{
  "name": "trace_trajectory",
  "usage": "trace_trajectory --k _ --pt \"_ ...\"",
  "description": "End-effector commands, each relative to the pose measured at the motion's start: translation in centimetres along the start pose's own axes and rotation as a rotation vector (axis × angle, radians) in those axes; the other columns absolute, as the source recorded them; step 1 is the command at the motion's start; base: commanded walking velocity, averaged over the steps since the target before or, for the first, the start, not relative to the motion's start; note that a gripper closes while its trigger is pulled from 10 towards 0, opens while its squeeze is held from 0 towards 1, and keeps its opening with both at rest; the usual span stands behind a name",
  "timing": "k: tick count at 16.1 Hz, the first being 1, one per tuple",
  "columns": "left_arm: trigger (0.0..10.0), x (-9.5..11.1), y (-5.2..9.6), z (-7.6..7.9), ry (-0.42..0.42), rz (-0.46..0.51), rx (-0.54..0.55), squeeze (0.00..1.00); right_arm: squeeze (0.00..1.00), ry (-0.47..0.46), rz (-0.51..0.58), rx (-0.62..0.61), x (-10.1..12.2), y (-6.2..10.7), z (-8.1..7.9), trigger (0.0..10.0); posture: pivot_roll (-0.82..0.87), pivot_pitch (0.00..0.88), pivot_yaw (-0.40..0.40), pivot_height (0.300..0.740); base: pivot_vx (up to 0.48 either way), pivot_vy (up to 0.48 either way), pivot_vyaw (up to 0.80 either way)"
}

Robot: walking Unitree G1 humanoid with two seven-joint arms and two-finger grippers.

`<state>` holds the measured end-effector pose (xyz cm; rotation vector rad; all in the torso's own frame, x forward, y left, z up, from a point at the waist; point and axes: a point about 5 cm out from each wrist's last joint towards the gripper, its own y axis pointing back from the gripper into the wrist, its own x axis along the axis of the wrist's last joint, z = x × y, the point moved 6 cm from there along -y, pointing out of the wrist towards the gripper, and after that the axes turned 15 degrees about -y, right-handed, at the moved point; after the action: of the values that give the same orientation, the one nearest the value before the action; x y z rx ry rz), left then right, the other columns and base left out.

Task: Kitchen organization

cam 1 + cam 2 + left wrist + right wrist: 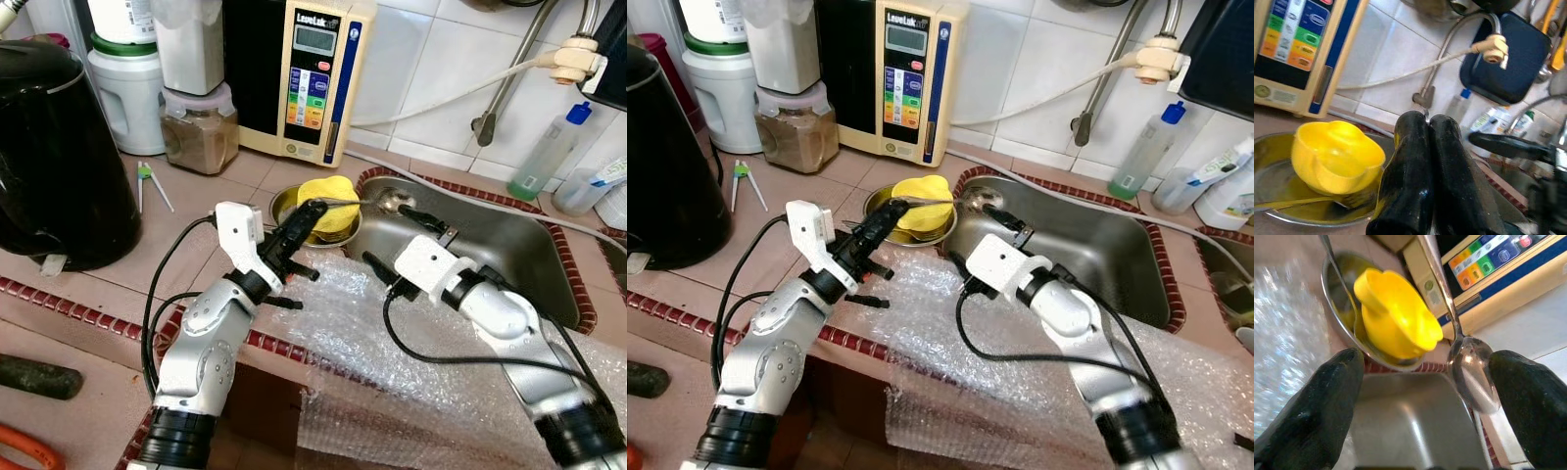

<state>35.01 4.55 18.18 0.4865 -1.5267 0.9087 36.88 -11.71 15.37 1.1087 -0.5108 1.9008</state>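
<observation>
A: Near edge, L gripper [306, 217]: 2 fingers clamped on spoon [387, 202] handle, above steel dish [282, 201] w/ yellow cup [326, 205].

B: R gripper [429, 227]: fingers apart, bowl end between. Step looks like handover; next, close R before L releases, over sink [509, 250].

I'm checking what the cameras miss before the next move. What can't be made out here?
- Spoon handle where the left claw shuts on it: covered by its fingers, left wrist view.
- Sink bottom near the robot: covered by the right arm, both eye views.
- Water machine button labels: too small.
</observation>
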Motion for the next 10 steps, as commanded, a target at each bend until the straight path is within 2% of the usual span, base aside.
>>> trace_trajectory --k 1,4,7,8,10 --pt "0.0 0.5 -0.2 1.2 -0.005 0.013 -0.055 0.0 0.0 0.037 -0.011 -0.009 -0.2 -0.2 0.8 10.0 0.15 0.0 -0.089 0.74 0.0 0.0 0.0" --pt "0.0 0.5 -0.1 2.4 -0.017 0.005 -0.121 0.0 0.0 0.076 -0.013 -0.03 -0.3 -1.4 2.1 10.0 0.16 0.0 -0.091 0.74 0.0 0.0 0.0" --pt "0.0 0.4 0.0 2.9 -0.012 0.002 -0.141 0.0 0.0 0.053 -0.033 -0.027 -1.0 -2.4 2.3 10.0 0.17 0.0 -0.1 0.74 0.0 0.0 0.0" --pt "0.0 0.5 -0.1 3.0 -0.01 0.005 -0.146 0.0 0.0 0.001 -0.02 -0.002 -1.3 -2.7 1.7 0.0 0.17 0.0 -0.104 0.74 0.0 0.0 0.0" --pt "0.0 0.4 0.0 3.3 -0.009 0.0 -0.156 0.0 0.0 -0.035 0.003 0.047 -1.2 -3.2 0.4 0.0 0.17 0.0 -0.104 0.74 0.0 0.0 0.0"
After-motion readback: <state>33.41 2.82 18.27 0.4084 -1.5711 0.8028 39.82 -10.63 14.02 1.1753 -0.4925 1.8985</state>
